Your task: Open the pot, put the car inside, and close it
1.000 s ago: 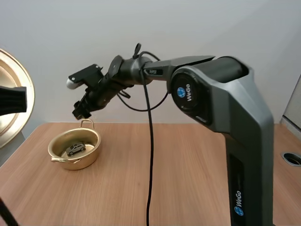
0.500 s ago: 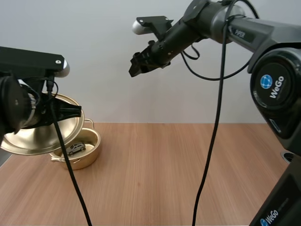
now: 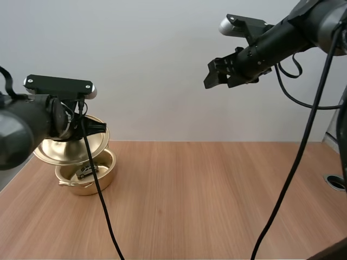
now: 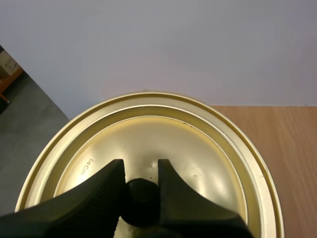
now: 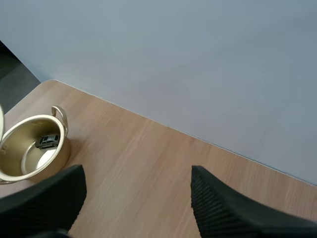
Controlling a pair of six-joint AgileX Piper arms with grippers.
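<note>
Wooden table [image 3: 217,206] carries the pot [image 3: 93,183] at nine o'clock, car [image 3: 85,171] inside. My left gripper [image 4: 141,168] pinches the knob [image 4: 141,198] of the lid [image 4: 198,148]; I'd level it, centre over the rim, then lower. Right gripper [image 3: 211,73] hangs spread at one o'clock.

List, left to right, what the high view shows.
lid → right gripper → table hole. The pot and car sit below the lid and overlap it, so they are left out.
</note>
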